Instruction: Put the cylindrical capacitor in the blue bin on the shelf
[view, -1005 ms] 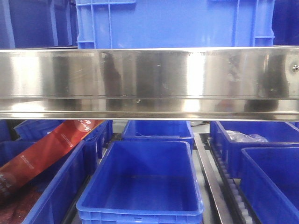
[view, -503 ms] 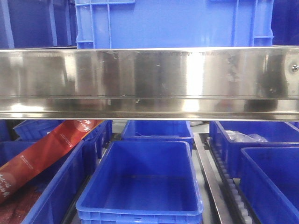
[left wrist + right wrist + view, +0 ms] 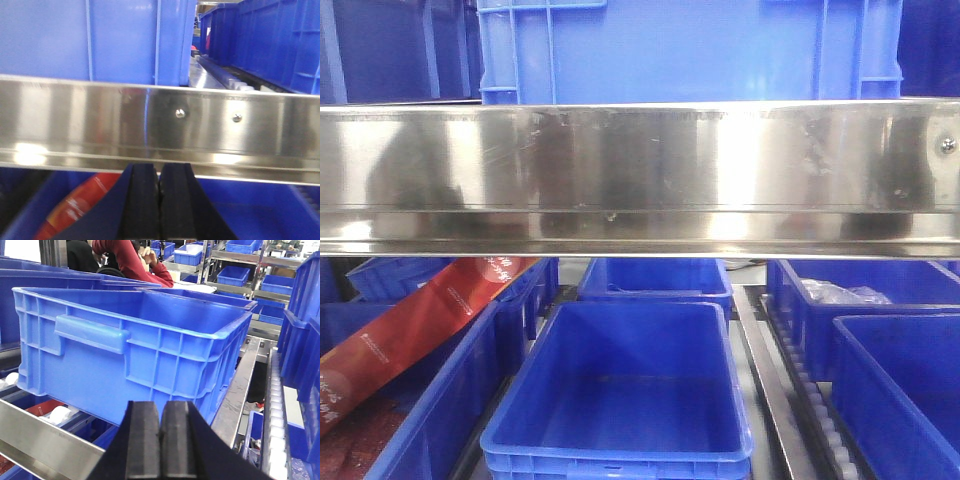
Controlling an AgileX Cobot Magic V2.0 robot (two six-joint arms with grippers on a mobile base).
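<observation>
- Left gripper point(image 3: 159, 192): two black, matte, ribbed pads pressed flat together, nothing seen between them; it sits just below the shelf point(image 3: 160, 130), whose front beam is broad, polished stainless steel with two small screw heads.
- Right gripper point(image 3: 160, 440): same black pads, likewise closed with only a thin seam and no object showing; just beyond it stands a ribbed blue plastic crate point(image 3: 125, 350) with a moulded handle.
- Below the beam in the front view, an open rectangular blue bin point(image 3: 620, 385) has a smooth bare floor; a red printed pouch point(image 3: 410, 330) leans in the bin to its left.
- Cylindrical capacitor: not visible in any view.
</observation>
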